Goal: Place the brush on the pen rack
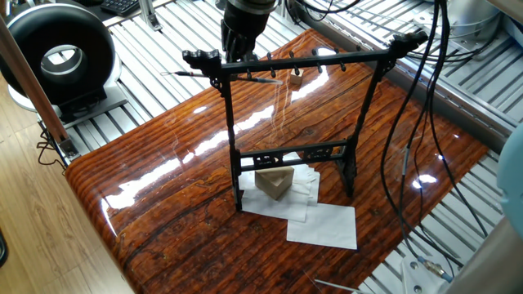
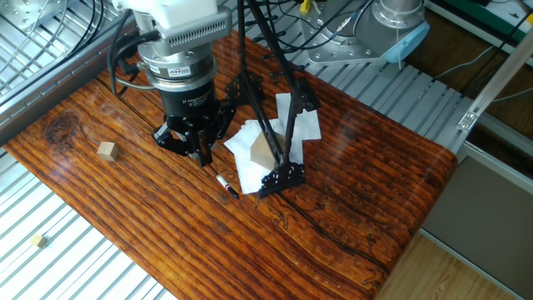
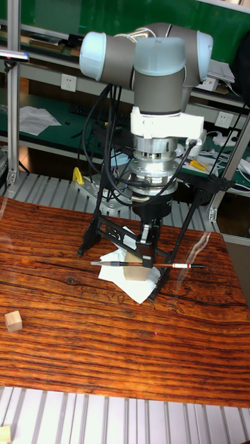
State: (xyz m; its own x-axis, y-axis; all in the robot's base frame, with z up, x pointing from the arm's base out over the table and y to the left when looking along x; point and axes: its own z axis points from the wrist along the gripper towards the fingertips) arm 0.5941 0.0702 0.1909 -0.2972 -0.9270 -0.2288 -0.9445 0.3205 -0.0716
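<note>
The pen rack (image 1: 327,60) is a tall black frame standing mid-table, with pegs along its top crossbar. My gripper (image 1: 235,65) hangs just behind the rack's left end, at crossbar height. It is shut on the brush (image 1: 184,74), a thin dark rod held level that sticks out past the left upright. In the tall fixed view the gripper (image 3: 147,261) grips the brush (image 3: 111,263) near its middle, in front of the rack (image 3: 94,232). From above, the gripper (image 2: 200,152) is left of the rack (image 2: 279,171), and the brush's handle end pokes out below the fingers.
White paper sheets (image 1: 327,224) and a tan wedge block (image 1: 274,183) lie under the rack. A small wooden cube (image 2: 106,150) sits on the table to the gripper's right. Black cables (image 1: 404,122) hang at the right. A round black device (image 1: 57,49) stands off the table's left.
</note>
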